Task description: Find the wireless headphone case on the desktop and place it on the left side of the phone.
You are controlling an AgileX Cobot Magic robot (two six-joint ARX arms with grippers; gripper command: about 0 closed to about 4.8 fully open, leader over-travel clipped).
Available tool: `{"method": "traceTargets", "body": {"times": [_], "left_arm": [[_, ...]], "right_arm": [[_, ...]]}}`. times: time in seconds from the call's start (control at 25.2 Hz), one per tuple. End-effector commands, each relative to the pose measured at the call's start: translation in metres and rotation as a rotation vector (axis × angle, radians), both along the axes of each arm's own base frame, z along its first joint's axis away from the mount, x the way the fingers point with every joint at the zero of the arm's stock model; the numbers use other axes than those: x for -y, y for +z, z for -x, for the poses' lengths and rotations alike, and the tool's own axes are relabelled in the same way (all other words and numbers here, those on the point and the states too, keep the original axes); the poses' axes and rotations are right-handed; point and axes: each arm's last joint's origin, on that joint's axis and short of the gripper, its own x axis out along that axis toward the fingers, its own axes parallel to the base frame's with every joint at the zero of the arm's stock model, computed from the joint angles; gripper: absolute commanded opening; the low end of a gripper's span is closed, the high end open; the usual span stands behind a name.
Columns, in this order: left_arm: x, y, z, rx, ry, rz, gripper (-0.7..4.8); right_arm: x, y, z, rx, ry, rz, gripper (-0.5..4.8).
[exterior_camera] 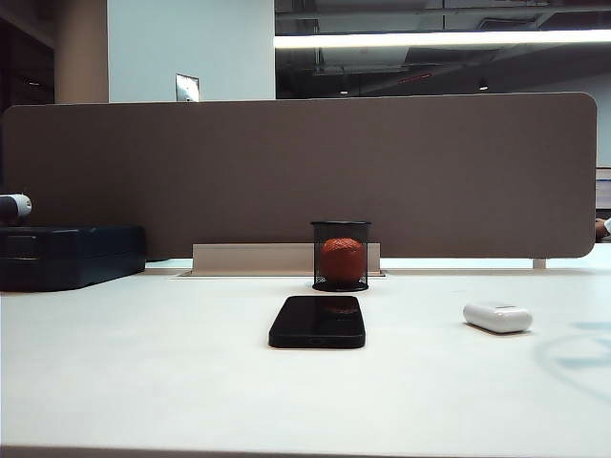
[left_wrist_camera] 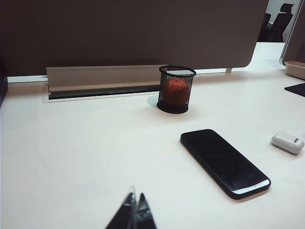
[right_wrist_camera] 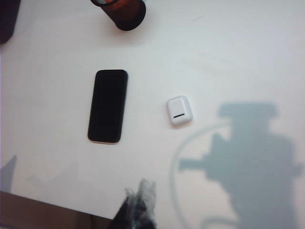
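The white wireless headphone case (exterior_camera: 497, 317) lies on the desktop (exterior_camera: 153, 372), to the right of the black phone (exterior_camera: 318, 321) and apart from it. From high above, the right wrist view shows the case (right_wrist_camera: 179, 109) beside the phone (right_wrist_camera: 108, 105); my right gripper (right_wrist_camera: 139, 196) hangs shut and empty over the table's near edge. In the left wrist view my left gripper (left_wrist_camera: 136, 204) is shut with nothing in it, well above bare table, well short of the phone (left_wrist_camera: 224, 161) and the case (left_wrist_camera: 288, 142). Neither gripper shows in the exterior view.
A black mesh cup with a red ball (exterior_camera: 341, 256) stands just behind the phone. A dark box (exterior_camera: 69, 255) sits at the back left against the brown-grey partition (exterior_camera: 305, 172). The arm's shadow (right_wrist_camera: 248, 152) falls on the table beside the case.
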Motion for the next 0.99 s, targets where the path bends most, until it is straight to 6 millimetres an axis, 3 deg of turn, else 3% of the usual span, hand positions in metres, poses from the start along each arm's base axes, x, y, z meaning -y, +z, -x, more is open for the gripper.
{"method": "traceTargets", "body": {"times": [0.04,0.4,0.68,0.83,0.99], "left_arm": [[0.000,0.003,0.000,0.019,-0.007,-0.003,-0.05],[0.000,0.003,0.000,0.019,-0.005,-0.003,-0.05],[0.000,0.002,0.000,0.018,-0.005,-0.003,-0.05],[0.000,0.003,0.000,0.019,-0.005,-0.003,-0.05],[0.000,0.003,0.000,0.019,-0.005,-0.003,-0.05]], "right_arm": [[0.002,0.002,0.000,0.023,-0.023,0.045,-0.09],[0.002,-0.003,-0.005,0.003,0.005,0.030,-0.09],[0.000,-0.017,-0.022,-0.064,0.019,0.031,0.07],[-0.001,-0.024,-0.036,-0.107,0.023,0.031,0.49],[-0.002,-0.039,-0.061,-0.181,0.024,0.032,1.80]]}}
